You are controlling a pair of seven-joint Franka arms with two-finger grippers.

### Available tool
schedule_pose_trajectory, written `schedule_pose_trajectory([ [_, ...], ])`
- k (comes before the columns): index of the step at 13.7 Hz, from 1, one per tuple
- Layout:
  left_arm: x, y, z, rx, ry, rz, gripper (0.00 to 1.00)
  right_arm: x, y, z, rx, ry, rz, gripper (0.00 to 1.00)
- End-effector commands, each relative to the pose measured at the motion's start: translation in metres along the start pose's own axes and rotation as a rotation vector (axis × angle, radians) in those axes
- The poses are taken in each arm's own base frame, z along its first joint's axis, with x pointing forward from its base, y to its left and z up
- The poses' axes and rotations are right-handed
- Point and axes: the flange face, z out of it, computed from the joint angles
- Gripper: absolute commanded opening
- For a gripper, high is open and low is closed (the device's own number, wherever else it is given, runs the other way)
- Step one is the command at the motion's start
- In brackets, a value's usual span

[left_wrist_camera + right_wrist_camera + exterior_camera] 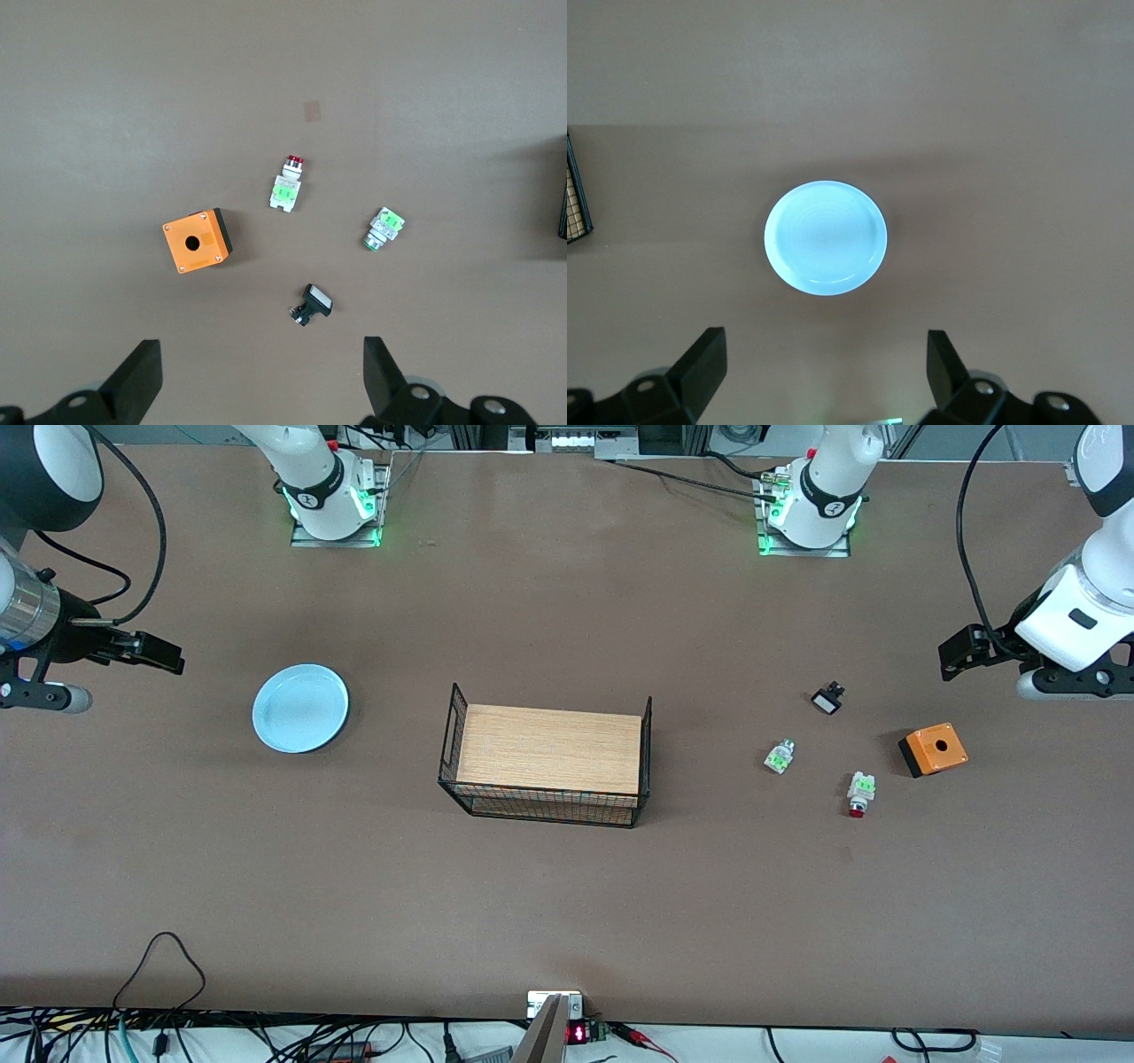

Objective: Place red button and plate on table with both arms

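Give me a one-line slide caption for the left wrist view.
Open left hand above the table, with the red button, orange box, green-white part and black-and-white part below.

The red button point(860, 794) is a small whitish block with a green piece at one end and a round red cap at the other; it lies on its side on the brown desk point(567, 903), toward the left arm's end, with the red cap pointing at the desk edge nearest the front camera. The plate point(300, 708) is round, pale blue and shallow-rimmed, and sits flat and upright on the desk toward the right arm's end, with nothing on it. Both lie about midway between the desk's base-side edge and its camera-side edge, well apart from each other.
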Motion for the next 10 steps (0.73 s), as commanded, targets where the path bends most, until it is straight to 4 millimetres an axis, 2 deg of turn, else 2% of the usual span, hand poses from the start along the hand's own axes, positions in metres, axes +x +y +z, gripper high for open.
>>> schedule_pose_trajectory([
  [1,-0.003,-0.002,-0.008,0.004,-0.002,0.007,1.00,-0.009,0.007,-0.014,0.011,0.039,0.005,1.00],
  [5,-0.003,-0.003,-0.008,0.002,-0.001,0.003,1.00,-0.016,0.016,-0.025,0.025,0.057,-0.023,1.00],
  [7,-0.003,-0.003,-0.008,0.004,-0.001,0.005,1.00,-0.021,0.021,-0.025,0.033,0.061,-0.027,1.00],
  [8,-0.003,-0.003,-0.008,0.004,-0.001,0.005,1.00,-0.024,0.030,-0.024,0.044,0.056,-0.013,1.00],
  [10,-0.004,-0.002,-0.008,0.004,-0.005,0.007,1.00,-0.035,0.032,-0.024,0.046,0.070,-0.018,1.00],
])
